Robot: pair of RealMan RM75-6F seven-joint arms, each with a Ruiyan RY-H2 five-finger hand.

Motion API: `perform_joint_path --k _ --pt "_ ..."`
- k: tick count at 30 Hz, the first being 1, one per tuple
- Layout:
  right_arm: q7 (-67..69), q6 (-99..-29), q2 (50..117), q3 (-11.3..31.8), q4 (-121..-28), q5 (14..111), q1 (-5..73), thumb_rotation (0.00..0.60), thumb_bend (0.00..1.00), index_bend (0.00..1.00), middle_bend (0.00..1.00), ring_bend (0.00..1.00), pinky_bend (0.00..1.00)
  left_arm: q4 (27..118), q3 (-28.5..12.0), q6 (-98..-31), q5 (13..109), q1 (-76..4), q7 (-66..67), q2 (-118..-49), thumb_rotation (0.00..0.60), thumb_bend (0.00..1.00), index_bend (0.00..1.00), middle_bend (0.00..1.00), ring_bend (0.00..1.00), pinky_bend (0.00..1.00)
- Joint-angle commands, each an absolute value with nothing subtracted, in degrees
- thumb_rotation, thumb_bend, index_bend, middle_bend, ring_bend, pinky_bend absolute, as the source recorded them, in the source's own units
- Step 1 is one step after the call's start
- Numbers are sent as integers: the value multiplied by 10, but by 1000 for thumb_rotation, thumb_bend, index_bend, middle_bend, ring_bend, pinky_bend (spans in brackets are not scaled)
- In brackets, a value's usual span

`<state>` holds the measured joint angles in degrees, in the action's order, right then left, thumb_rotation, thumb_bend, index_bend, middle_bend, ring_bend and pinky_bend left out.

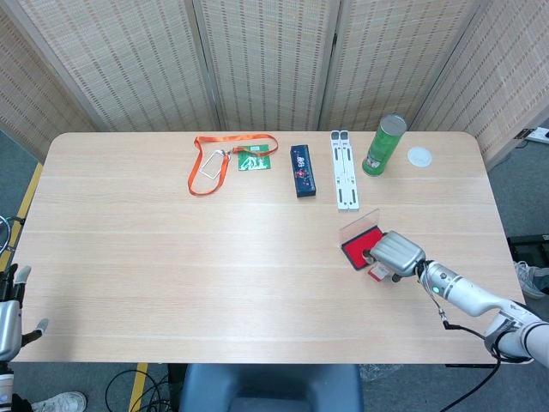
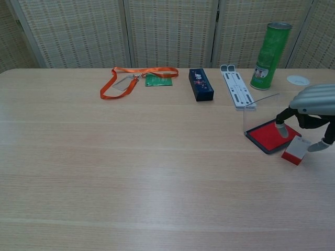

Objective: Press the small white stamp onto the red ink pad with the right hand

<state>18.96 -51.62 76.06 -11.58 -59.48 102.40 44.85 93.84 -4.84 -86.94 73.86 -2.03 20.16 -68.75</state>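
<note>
The small white stamp (image 2: 296,150) with a red base stands on the table just off the near right corner of the red ink pad (image 2: 269,137). The pad's clear lid (image 2: 257,111) stands upright at its back. My right hand (image 2: 314,104) hovers over the stamp with its fingers spread. One fingertip (image 2: 281,129) is down over the pad and another (image 2: 317,147) is just right of the stamp, neither gripping it. From the head view, the right hand (image 1: 396,252) covers part of the pad (image 1: 356,247) and stamp (image 1: 377,274). My left hand (image 1: 9,319) hangs off the table's near left corner, fingers apart and holding nothing.
Along the back of the table lie an orange lanyard (image 2: 125,78) with a green card (image 2: 158,80), a dark blue box (image 2: 201,84) and a white folding stand (image 2: 237,89). A green can (image 2: 270,48) and a white lid (image 2: 298,80) sit at the back right.
</note>
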Motion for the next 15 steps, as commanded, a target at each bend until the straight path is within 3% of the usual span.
perform_joint_path --k 1,15 --pt "187 -516 761 -116 -594 1023 448 600 192 422 1000 774 439 939 -48 -870 739 -20 202 -687 600 230 0 59 72 257" --pt "171 -504 761 -118 -599 1015 450 600 193 422 1000 777 439 938 -49 -871 739 -19 200 -687 600 230 0 59 72 257"
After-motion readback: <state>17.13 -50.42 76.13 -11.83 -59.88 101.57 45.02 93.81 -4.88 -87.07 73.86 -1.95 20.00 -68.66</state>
